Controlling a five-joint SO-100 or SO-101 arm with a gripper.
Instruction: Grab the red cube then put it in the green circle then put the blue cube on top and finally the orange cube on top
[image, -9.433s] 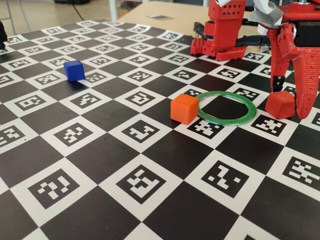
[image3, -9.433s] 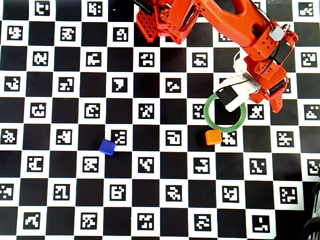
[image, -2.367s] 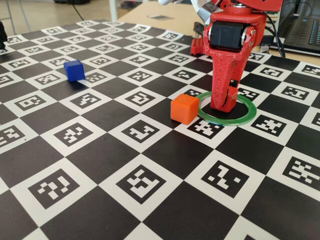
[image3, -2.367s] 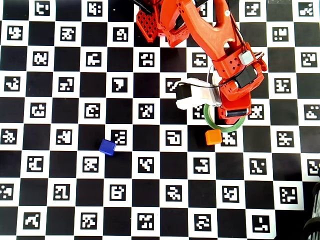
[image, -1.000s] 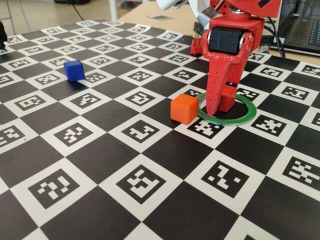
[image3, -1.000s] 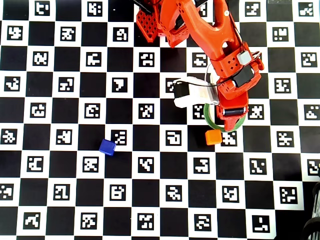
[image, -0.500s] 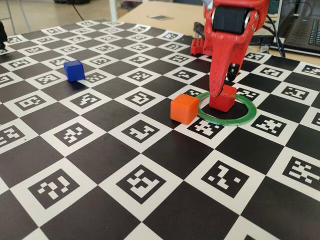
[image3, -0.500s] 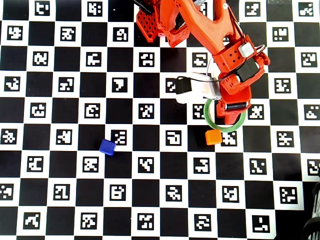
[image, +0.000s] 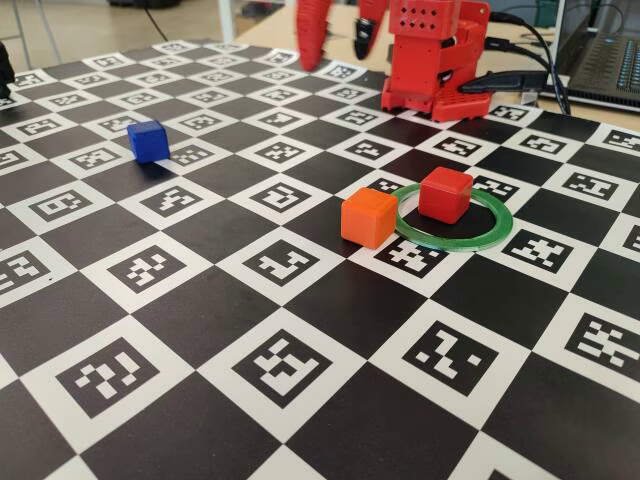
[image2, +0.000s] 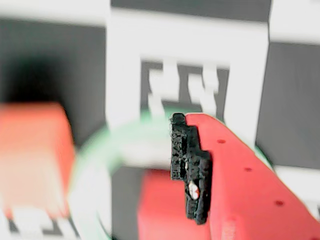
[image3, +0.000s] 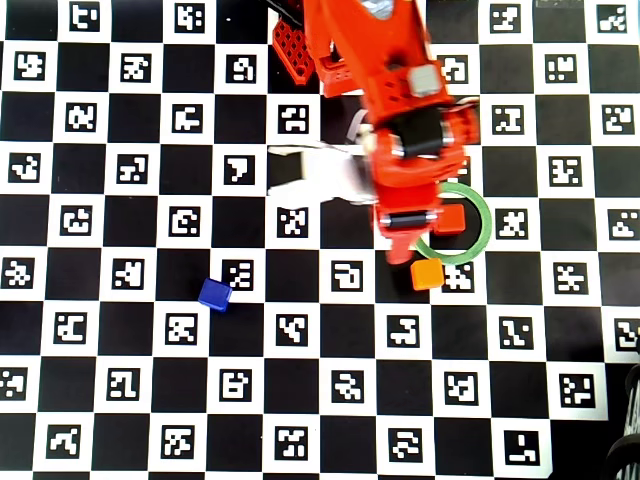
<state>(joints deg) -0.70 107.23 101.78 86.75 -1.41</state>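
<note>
The red cube (image: 445, 194) sat on the board (image: 300, 330) inside the green ring (image: 492, 232), toward its far-left part in the fixed view, free of the arm. In the overhead view the same cube (image3: 452, 219) lay within the ring (image3: 483, 236), just right of the arm's lowest part. The orange cube (image: 368, 218) stood outside the ring, against its left rim in the fixed view; from overhead the orange cube (image3: 427, 274) lay just below the ring's lower-left edge. The blue cube (image: 148, 140) rested alone, well apart from the others, far to the left in the fixed view and at the lower left in the overhead view (image3: 214, 294). The gripper (image: 335, 35) hung high above the board at the top of the fixed view, its two fingers spread with a clear gap between them and nothing held. From overhead the arm (image3: 400, 130) hid much of the ring's left side. The wrist view was blurred: one red finger (image2: 240, 180) with a black pad, the pale ring (image2: 90, 160) and reddish blocks below.
</note>
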